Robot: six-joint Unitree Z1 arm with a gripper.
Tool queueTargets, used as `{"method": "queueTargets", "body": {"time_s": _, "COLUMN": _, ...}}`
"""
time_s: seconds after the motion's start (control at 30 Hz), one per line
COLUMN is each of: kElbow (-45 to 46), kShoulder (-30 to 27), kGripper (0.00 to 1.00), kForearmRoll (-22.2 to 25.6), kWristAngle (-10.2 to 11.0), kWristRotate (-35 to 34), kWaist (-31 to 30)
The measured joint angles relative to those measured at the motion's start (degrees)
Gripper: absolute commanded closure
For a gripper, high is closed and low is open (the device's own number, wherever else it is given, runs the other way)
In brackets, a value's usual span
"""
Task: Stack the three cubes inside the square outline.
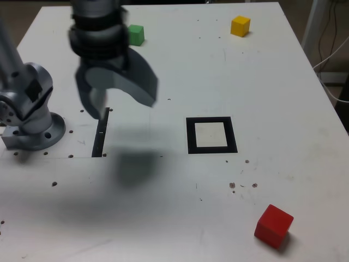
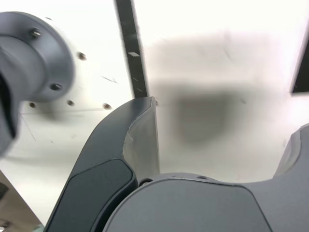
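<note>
The gripper (image 1: 117, 101) hangs above the table (image 1: 163, 218) at the exterior view's left, near the arm's base (image 1: 32, 131), with its jaws spread wide and nothing between them; the wrist view shows only bare tabletop and the gripper's shadow in the gap. None of the cubes is stacked yet. The green cube (image 1: 135, 34) sits at the far side, just behind the gripper in the exterior view; the yellow cube (image 1: 240, 25) is far and to the right; the red cube (image 1: 274, 225) is near and to the right. The square (image 1: 211, 135) lies in the middle of the table with nothing in it, well apart from all three. The step in hand looks like the reach for a first cube, and green seems the likeliest, being closest. To do it well, bring the open jaws squarely over the cube so that the two fingers face opposite flat sides, not corners, then come straight down until the fingers straddle it before closing. Grip it about mid-height, so that it neither tips nor slips. Set this first cube centred in the square and flat, since a crooked base would make the two above it unsteady. The black strip (image 1: 101, 134) by the base is no target.
</note>
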Motion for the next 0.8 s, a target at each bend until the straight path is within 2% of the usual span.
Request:
{"method": "queueTargets", "body": {"time_s": 0.1, "kElbow": -5.22, "kShoulder": 3.82, "kGripper": 0.07, "kForearmRoll": 0.78, "kWristAngle": 0.61, "kWristRotate": -0.04, "kWaist": -1.45}}
{"method": "queueTargets", "body": {"time_s": 0.23, "kElbow": -11.65, "kShoulder": 4.62, "kGripper": 0.07, "kForearmRoll": 1.12, "kWristAngle": 1.43, "kWristRotate": -0.70, "kWaist": -2.31}}
{"method": "queueTargets", "body": {"time_s": 0.4, "kElbow": -16.14, "kShoulder": 8.29, "kGripper": 0.07, "kForearmRoll": 2.75, "kWristAngle": 1.33, "kWristRotate": -1.55, "kWaist": -4.67}}
{"method": "queueTargets", "body": {"time_s": 0.63, "kElbow": -28.19, "kShoulder": 15.38, "kGripper": 0.07, "kForearmRoll": 7.91, "kWristAngle": 1.21, "kWristRotate": -2.54, "kWaist": -9.79}}
{"method": "queueTargets", "body": {"time_s": 0.8, "kElbow": -37.29, "kShoulder": 22.68, "kGripper": 0.07, "kForearmRoll": 12.19, "kWristAngle": 1.15, "kWristRotate": -2.78, "kWaist": -13.09}}
